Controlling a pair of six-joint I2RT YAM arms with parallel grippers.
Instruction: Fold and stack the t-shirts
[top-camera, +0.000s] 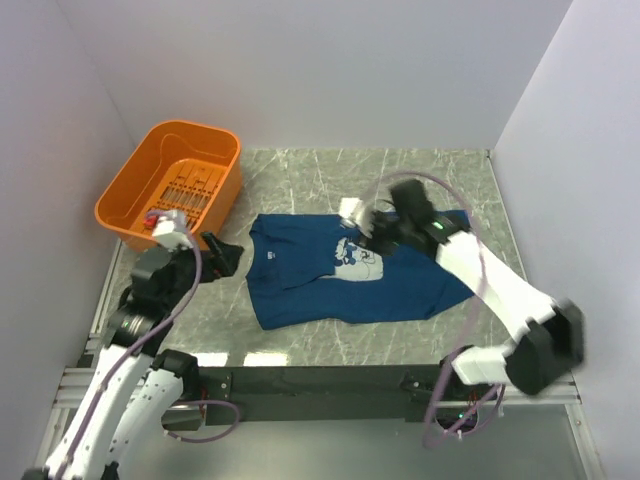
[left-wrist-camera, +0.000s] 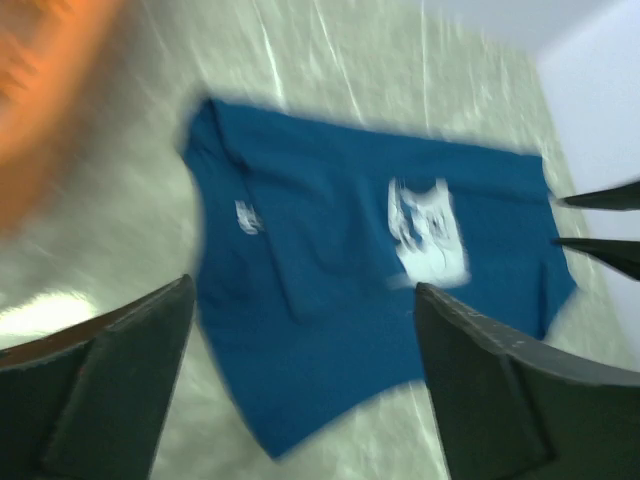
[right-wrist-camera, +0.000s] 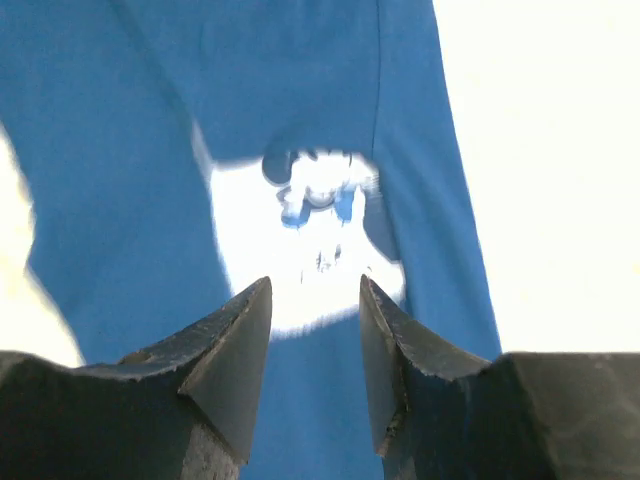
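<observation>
One dark blue t-shirt (top-camera: 300, 275) lies spread on the marble table (top-camera: 420, 170), its pale square print (top-camera: 358, 260) facing up. My right gripper (top-camera: 368, 225) hovers over the print (right-wrist-camera: 300, 240); its jaws stand apart with nothing between them and the blue cloth (right-wrist-camera: 130, 150) below. My left gripper (top-camera: 225, 258) is wide open beside the shirt's left edge and holds nothing. In the blurred left wrist view the shirt (left-wrist-camera: 330, 270) lies beyond my open left gripper (left-wrist-camera: 305, 285), and the right gripper's fingertips (left-wrist-camera: 600, 220) show at the right edge.
An orange plastic basket (top-camera: 170, 180) stands at the back left corner, an orange blur (left-wrist-camera: 40, 90) in the left wrist view. White walls close in the table on the left, back and right. The arms' base rail (top-camera: 320, 385) runs along the near edge.
</observation>
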